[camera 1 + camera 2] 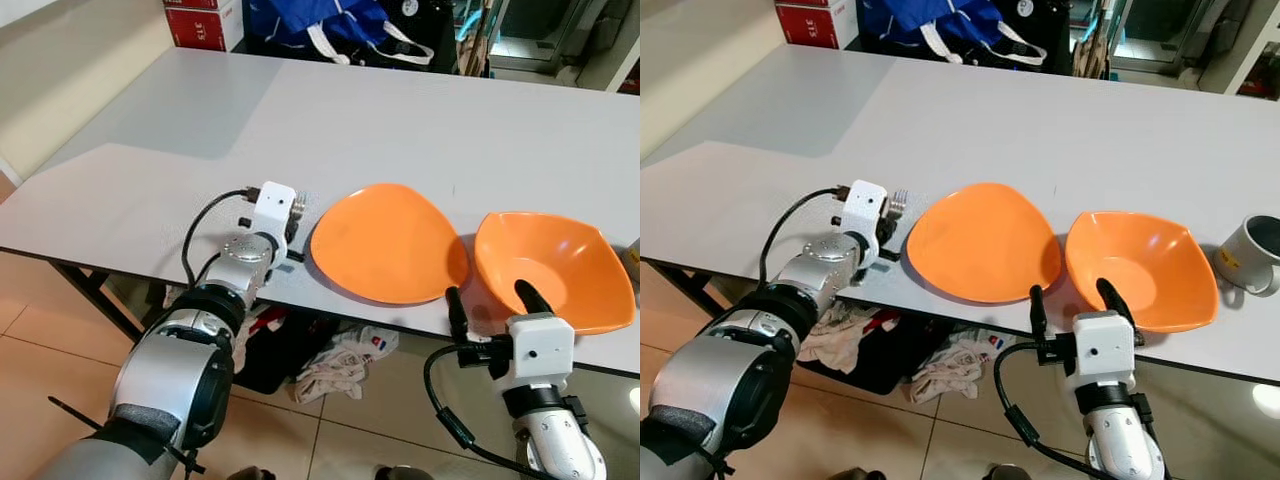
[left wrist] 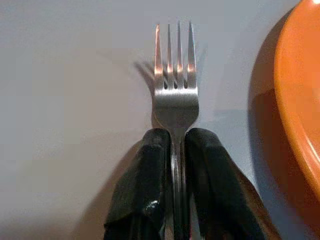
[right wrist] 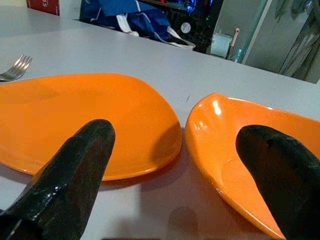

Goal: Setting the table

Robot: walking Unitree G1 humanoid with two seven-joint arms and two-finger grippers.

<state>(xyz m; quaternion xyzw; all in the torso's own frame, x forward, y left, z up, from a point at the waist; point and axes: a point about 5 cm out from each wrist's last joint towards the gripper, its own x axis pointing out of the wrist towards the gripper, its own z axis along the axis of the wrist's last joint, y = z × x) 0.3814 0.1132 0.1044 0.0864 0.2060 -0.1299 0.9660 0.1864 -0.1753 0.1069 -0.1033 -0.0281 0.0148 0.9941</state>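
Your two head views look forward and down from above the near edge of the table (image 1: 400, 110), set side by side, so both share the orange plate (image 1: 985, 240) and orange bowl (image 1: 1145, 265). Your left wrist view sits very close, looking along the left pincer (image 2: 176, 165) straight down its fingers at the fork (image 2: 175, 95) they grip, with the plate's rim just beside. Your right wrist view looks low across the table through the spread fingers of the right pincer (image 3: 180, 170), plate and bowl just ahead.
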